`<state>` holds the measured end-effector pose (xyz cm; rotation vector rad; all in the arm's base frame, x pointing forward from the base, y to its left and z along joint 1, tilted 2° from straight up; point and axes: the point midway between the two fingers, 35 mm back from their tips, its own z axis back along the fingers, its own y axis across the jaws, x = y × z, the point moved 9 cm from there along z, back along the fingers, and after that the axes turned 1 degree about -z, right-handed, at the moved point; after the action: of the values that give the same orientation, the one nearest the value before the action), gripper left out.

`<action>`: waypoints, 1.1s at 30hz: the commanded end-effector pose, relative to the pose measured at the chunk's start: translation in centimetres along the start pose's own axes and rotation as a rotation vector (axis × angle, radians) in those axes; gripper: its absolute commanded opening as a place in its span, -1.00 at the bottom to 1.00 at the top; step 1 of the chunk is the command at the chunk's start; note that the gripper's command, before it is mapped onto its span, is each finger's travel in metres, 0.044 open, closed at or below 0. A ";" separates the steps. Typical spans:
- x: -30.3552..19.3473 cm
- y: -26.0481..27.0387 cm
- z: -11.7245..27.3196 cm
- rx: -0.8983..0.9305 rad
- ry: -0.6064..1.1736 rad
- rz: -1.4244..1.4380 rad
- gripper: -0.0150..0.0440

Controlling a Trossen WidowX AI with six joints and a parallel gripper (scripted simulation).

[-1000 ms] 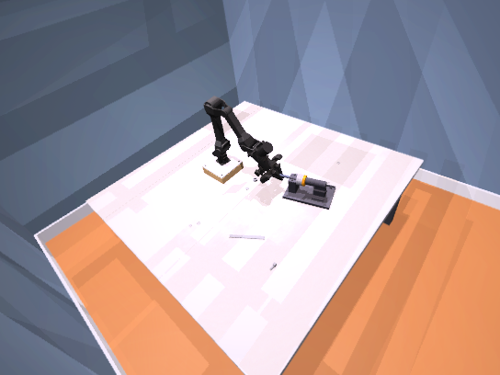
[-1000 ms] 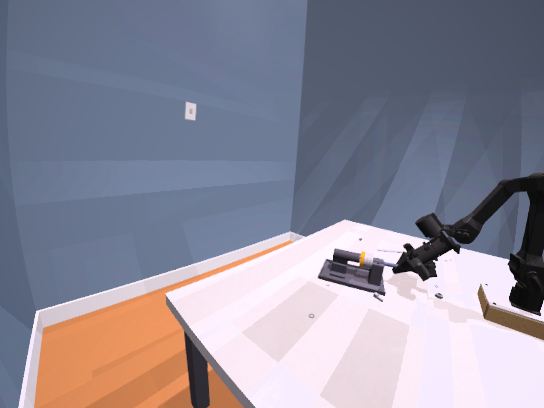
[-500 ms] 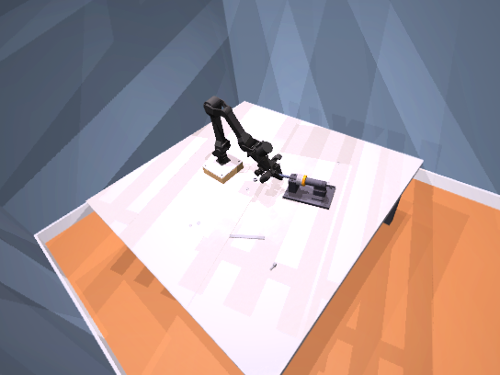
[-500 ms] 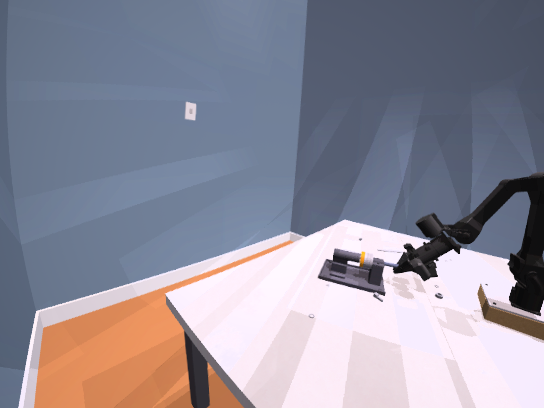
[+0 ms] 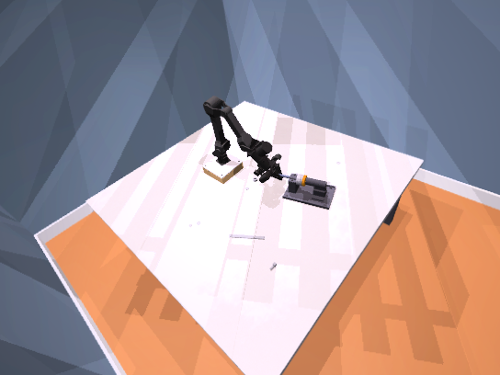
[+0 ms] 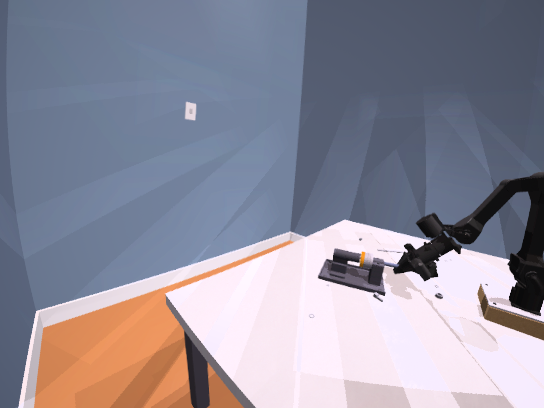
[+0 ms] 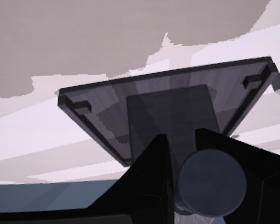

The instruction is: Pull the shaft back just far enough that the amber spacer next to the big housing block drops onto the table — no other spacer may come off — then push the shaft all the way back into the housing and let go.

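Observation:
My gripper (image 5: 280, 176) (image 6: 397, 268) (image 7: 181, 140) is shut on the shaft (image 5: 286, 176) (image 6: 392, 265), whose round dark blue end (image 7: 212, 182) fills the space at the fingers in the wrist view. The shaft runs through the small post (image 5: 293, 186) (image 6: 376, 274) (image 7: 170, 110) on the dark base plate (image 5: 298, 198) (image 6: 349, 282). Beyond the post, pale spacers (image 5: 299, 178) (image 6: 370, 260) and the amber spacer (image 5: 304, 180) (image 6: 362, 259) sit in line, the amber one beside the big dark housing (image 5: 316, 183) (image 6: 344, 256). Whether amber and housing touch is too small to tell. The shaft's far end is hidden.
The arm's wooden base (image 5: 223, 175) (image 6: 511, 319) stands behind the gripper. A pale strip (image 5: 247, 237) and a small bolt-like piece (image 5: 273, 266) lie on the table in the top view. A dark nut (image 6: 439, 296) lies below the gripper in the exterior view.

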<state>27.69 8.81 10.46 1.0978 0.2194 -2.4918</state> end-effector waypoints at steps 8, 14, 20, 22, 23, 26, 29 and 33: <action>0.2 0.0 0.1 -0.001 -0.002 0.003 -0.49; 0.2 0.0 0.1 -0.001 -0.002 0.003 -0.49; 0.2 0.0 0.2 -0.001 -0.002 0.003 -0.49; 0.3 0.0 0.2 -0.001 -0.002 0.003 -0.49; 0.3 0.0 0.2 -0.001 -0.002 0.003 -0.49; 0.3 0.0 0.2 -0.001 -0.002 0.003 -0.49; 0.3 0.0 0.3 -0.001 -0.002 0.003 -0.49; 0.4 0.0 0.3 -0.001 -0.002 0.003 -0.49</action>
<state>27.36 8.65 10.44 1.0976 0.2189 -2.4922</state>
